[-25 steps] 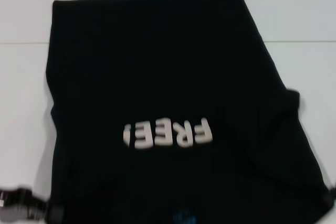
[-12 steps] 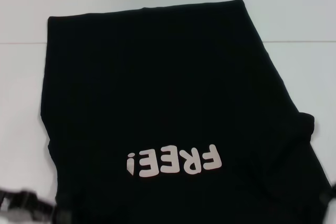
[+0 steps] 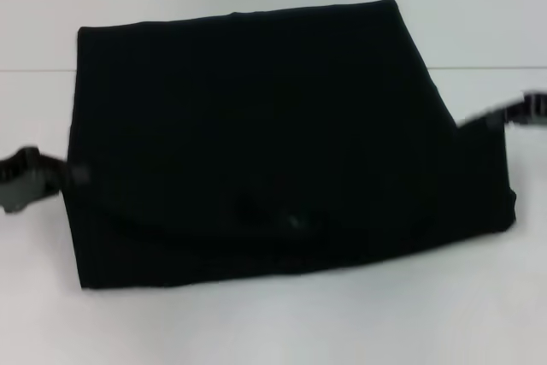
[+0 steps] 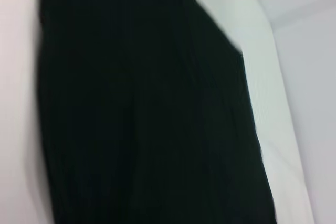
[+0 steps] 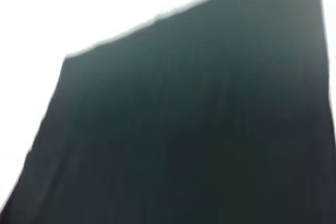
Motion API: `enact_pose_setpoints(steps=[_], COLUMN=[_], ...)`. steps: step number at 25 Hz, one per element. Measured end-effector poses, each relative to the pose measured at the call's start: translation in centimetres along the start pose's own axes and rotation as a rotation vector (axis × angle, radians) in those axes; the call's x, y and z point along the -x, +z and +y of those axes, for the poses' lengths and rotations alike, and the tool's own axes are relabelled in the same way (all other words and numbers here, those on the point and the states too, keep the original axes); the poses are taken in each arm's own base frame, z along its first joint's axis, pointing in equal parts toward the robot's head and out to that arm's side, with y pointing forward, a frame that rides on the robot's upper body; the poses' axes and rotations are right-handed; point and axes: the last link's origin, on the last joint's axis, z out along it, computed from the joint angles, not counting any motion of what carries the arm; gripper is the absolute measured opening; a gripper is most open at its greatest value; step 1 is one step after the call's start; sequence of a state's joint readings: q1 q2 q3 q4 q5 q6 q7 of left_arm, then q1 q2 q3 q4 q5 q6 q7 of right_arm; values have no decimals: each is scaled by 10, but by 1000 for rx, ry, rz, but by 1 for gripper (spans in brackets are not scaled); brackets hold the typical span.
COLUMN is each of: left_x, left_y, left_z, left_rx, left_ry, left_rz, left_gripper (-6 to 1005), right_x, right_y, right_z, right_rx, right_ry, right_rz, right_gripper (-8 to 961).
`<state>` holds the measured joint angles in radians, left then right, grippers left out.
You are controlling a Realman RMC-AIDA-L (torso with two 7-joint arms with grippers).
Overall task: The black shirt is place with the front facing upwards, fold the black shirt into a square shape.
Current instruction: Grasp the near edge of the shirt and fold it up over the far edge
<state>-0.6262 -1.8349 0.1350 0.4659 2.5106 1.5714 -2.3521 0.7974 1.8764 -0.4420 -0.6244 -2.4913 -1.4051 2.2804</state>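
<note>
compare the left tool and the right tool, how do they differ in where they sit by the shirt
The left tool sits at the left edge of the black shirt, lower in the head view, nearer the robot. The right tool sits at the shirt's right edge, higher in that view, farther from the robot. More of the left tool shows; only a thin part of the right one does. Both are dark, blurred, and gripping the shirt's edges as it is being folded.

Bright even lighting, soft overall blur, faint shadows, no glare
</note>
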Motion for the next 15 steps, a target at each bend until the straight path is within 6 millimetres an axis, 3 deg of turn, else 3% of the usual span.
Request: enact_pose_setpoints(steps=[8, 15], left_x=[-20, -30], left_y=[22, 35], left_z=[-10, -15], left_rx=[-37, -99], left_ry=[8, 13], left_rz=[274, 370], left_gripper=[28, 27], right_x=[19, 24], right_y=[38, 65], right_z=[1, 9], right_rx=[-94, -170], right_ry=[2, -50], right_rz=[-191, -262], right_gripper=[35, 34])
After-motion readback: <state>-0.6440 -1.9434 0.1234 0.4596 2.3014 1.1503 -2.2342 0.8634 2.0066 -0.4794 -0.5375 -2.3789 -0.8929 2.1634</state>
